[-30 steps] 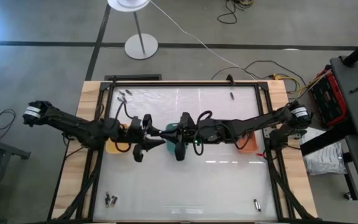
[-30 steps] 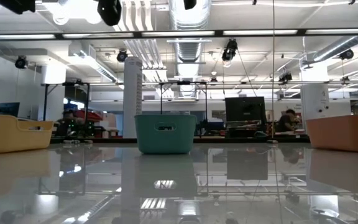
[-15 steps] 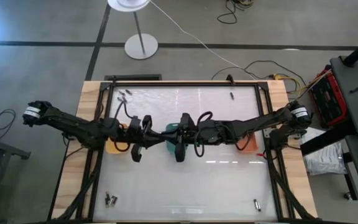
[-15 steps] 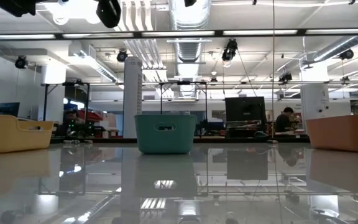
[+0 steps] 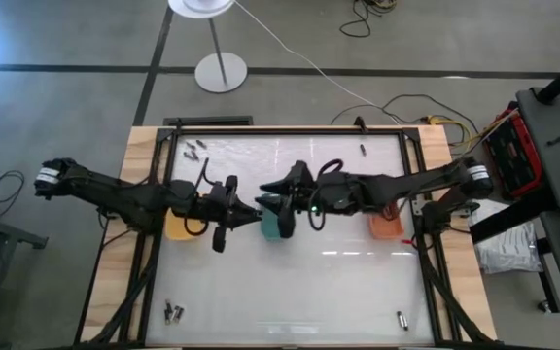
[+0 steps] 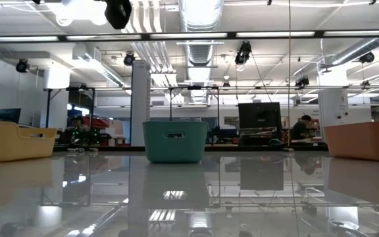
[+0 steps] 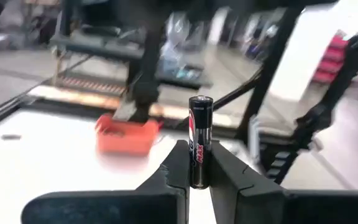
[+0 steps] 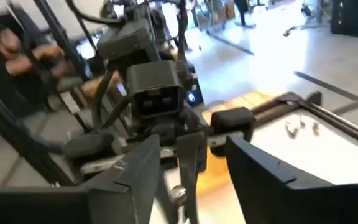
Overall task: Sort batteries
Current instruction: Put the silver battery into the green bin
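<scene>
My left gripper is shut on a black battery with red lettering. In the high view it hangs above the table just left of the teal tray. My right gripper is open and faces the left gripper; in the high view it hovers over the teal tray's far-left side. Loose batteries lie on the table at the far left, the far edge, the near left and the near right. My left gripper pinches the battery's lower half between its two fingers. The battery stands on end across the fingertips, and its upper half sticks out past them. It is lifted clear of the table.
Three trays stand in a row across the table's middle: yellow on the left, teal in the centre, orange on the right. The table is glossy with a dark frame. A lamp stand is beyond the far edge.
My right gripper has swung up and toward the far edge, off the near side of the teal tray, which now shows uncovered. My left gripper has hardly moved and is now shut on the battery.
</scene>
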You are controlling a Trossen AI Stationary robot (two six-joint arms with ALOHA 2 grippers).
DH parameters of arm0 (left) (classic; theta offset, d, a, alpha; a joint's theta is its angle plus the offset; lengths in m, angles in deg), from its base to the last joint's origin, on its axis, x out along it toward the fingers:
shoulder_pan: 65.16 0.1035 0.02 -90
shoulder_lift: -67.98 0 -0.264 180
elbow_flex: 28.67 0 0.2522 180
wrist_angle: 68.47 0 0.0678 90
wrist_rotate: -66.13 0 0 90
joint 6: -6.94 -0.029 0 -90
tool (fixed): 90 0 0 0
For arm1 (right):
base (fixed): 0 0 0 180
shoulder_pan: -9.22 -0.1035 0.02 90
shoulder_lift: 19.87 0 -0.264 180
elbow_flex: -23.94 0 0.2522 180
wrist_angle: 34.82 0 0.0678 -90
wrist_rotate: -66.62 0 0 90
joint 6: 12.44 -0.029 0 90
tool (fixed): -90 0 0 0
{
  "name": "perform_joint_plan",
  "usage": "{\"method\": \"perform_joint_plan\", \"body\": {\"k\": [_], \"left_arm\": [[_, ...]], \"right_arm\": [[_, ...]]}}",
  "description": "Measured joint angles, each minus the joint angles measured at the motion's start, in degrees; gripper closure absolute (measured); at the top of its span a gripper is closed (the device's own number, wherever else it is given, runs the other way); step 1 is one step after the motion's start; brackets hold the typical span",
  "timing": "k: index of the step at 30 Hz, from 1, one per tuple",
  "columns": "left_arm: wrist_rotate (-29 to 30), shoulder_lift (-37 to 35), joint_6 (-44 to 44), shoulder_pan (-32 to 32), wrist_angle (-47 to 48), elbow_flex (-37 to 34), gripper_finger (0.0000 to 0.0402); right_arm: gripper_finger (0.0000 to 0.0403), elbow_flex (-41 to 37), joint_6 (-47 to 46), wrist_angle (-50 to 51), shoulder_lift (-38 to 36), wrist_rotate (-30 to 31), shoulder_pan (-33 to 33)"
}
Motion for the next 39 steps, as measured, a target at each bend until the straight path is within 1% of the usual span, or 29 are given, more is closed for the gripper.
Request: {"method": "perform_joint_plan", "body": {"k": [2, 4, 7, 9, 10, 12, 14, 18, 22, 28, 32, 36, 39], "left_arm": [[0.99, 0.62, 0.72, 1.15, 5.72, 1.55, 0.0388], [1.53, 2.14, 1.62, 2.9, 13.34, 4.01, 0.0388], [1.59, 6.45, 2.56, 6.47, 24.37, 8.51, 0.0388], [1.57, 10.51, 2.5, 9.06, 29.76, 11.84, 0.0388], [1.36, 12.83, 2.51, 10.06, 31.91, 13.34, 0.0388], [0.87, 17.92, 2.47, 11.42, 34.59, 16.14, 0.0388], [0.56, 23.12, 2.41, 11.74, 35.26, 18.68, 0.0388], [0.15, 31.88, 3.97, 11.72, 36.01, 22.39, 0.0388], [0.17, 37.78, 7.09, 11.83, 37.84, 22.83, 0.0388], [0.17, 41.38, 9.48, 11.79, 37.63, 23.55, 0.0388], [0.18, 42.58, 9.05, 11.85, 39.58, 26.62, 0.0388], [-0.58, 45.31, 7.75, 12.53, 49.35, 31.09, 0.0388], [-1.51, 46.7, 7.29, 12.59, 51.63, 34.08, 0.0388]], "right_arm": [[0.0216, 0.93, 1.21, 5.03, -1.8, 0.01, 0.2], [0.0208, 1.02, 2.51, 10.1, -4.08, 0.66, 0.24], [0.0203, 0.8, 2.73, 19.25, -7.86, 5.53, 0.23], [0.0203, 0.56, 2.27, 26.93, -10.04, 8.55, 0.23], [0.0203, 0.39, 2.02, 30.95, -10.89, 9.01, 0.23], [0.0202, -0.04, 0.41, 37.75, -12.16, 9.2, 0.25], [0.0202, -0.3, -1.36, 43.56, -13.27, 9.18, 0.08], [0.0201, -0.31, -2.71, 51.2, -16.48, 9.79, -0.61], [0.0197, -0.31, -2.04, 52.56, -21.67, 9.77, -1.44], [0.0188, -0.31, 2.19, 52.33, -27.85, 8.96, -2.22], [0.0186, -0.31, 5.71, 52.38, -29.27, 8.61, -2.18], [0.0187, -0.31, 8.17, 52.39, -29.03, 8.5, -2.2], [0.0186, -0.33, 9.3, 52.98, -28.39, 8.49, -2.2]]}}
